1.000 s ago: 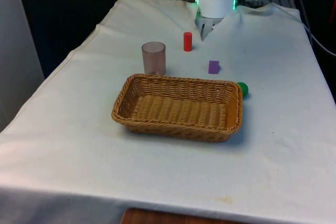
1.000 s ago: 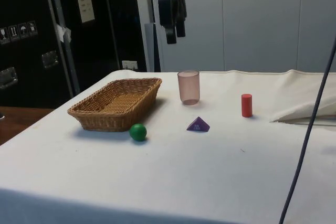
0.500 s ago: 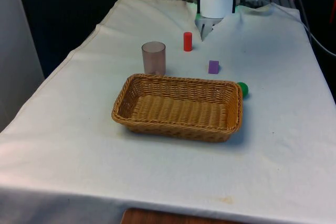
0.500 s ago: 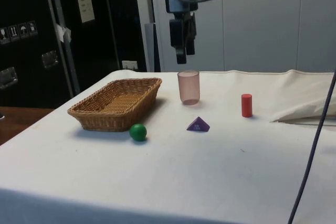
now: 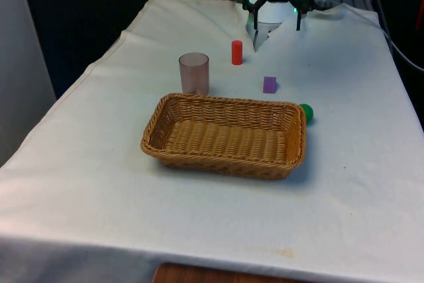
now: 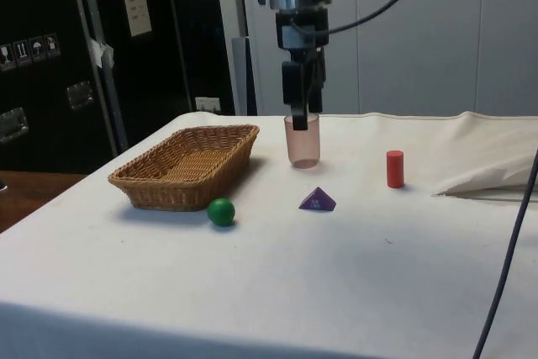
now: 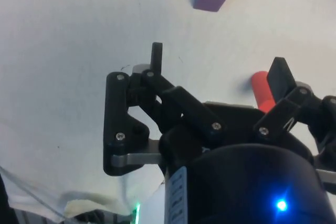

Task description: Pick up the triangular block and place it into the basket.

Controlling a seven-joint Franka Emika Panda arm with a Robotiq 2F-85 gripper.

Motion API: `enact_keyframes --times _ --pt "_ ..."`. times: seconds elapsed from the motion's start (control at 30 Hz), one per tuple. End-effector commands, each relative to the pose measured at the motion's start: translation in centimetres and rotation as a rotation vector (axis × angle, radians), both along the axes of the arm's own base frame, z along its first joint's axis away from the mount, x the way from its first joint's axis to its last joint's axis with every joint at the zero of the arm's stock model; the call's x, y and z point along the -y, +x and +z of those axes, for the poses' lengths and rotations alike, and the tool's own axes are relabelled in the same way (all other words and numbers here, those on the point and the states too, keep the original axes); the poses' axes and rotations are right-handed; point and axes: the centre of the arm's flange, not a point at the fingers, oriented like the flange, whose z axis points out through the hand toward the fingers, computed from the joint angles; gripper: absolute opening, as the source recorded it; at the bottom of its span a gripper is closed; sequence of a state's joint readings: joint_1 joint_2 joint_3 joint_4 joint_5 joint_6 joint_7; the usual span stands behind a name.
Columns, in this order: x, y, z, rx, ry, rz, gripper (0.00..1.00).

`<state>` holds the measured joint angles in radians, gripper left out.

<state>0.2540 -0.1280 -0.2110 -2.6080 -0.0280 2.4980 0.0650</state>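
Frontally, white-clothed tabletop (image 5: pixel 86 164); purple triangular block (image 5: pixel 269 84) sits beyond the basket (image 5: pixel 225 134). Side view: dark cabinets (image 6: pixel 50 48) behind; block (image 6: pixel 317 199) flat, apex up. Wrist view: gripper (image 7: pixel 218 69) jaws wide, empty.

The end effector (image 6: pixel 303 107) has descended over the last second and shifted toward the side view's right, its fingers (image 7: pixel 156 56) spread apart, toward the desk's robot end.
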Motion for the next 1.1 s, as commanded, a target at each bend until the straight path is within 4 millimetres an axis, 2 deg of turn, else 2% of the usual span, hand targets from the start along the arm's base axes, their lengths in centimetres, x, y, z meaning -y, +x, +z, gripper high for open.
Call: enact_keyframes --times 0.0,0.2,0.23,0.4,0.5,0.7,1.07 --pt "-0.2 -0.1 -0.3 0.002 -0.001 -0.001 1.00" --pt "-0.9 -0.5 -2.3 0.024 -0.013 -0.022 1.00" --pt "-0.8 -0.5 -1.9 0.014 -0.006 -0.014 1.00" --pt "-1.2 -0.5 -4.0 0.029 -0.018 -0.038 1.00" --pt "-1.2 -0.6 -4.4 0.019 -0.015 -0.037 1.00" --pt "-1.1 -0.5 -6.9 0.035 -0.027 -0.063 1.00" --pt "-1.0 -0.6 -9.6 0.033 -0.037 -0.076 1.00"
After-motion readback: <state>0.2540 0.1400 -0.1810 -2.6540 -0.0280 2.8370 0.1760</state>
